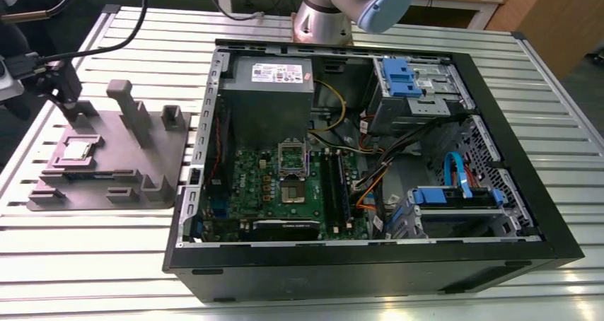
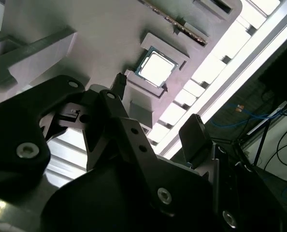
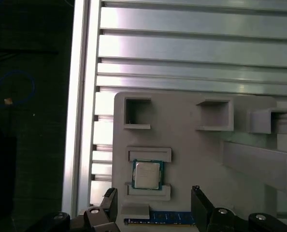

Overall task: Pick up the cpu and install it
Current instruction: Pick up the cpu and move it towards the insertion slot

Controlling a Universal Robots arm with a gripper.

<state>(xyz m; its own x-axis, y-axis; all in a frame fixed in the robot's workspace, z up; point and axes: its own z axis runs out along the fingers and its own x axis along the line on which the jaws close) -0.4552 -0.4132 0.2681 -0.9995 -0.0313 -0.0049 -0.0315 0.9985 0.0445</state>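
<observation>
**Pincer over the fixture, cpu not yet lifted.** In the exterior view the arm [image 1: 326, 17] is cut off by the frame just above its base joint. Its wrist comes into sight at the exterior view's left edge, partly out of frame. In the first wrist view the pincer [image 3: 154, 203] is cropped by the picture's edge, so its two dark fingers [image 3: 200, 205] show little more than their tips. A blue-edged strip [image 3: 158, 221] between them is half hidden.

The fingers stand spread with nothing between them, over the grey fixture [image 1: 132, 158]. The cpu [image 3: 147, 174] lies flat in a shallow recess of this fixture, just beyond the fingertips and untouched.

The open computer case [image 1: 378, 264] lies at the exterior view's right of the fixture, with its green motherboard [image 1: 254, 172] exposed. Both rest on a slatted metal surface [image 1: 95, 264]. Dark floor [image 3: 27, 145] lies beyond its edge.
</observation>
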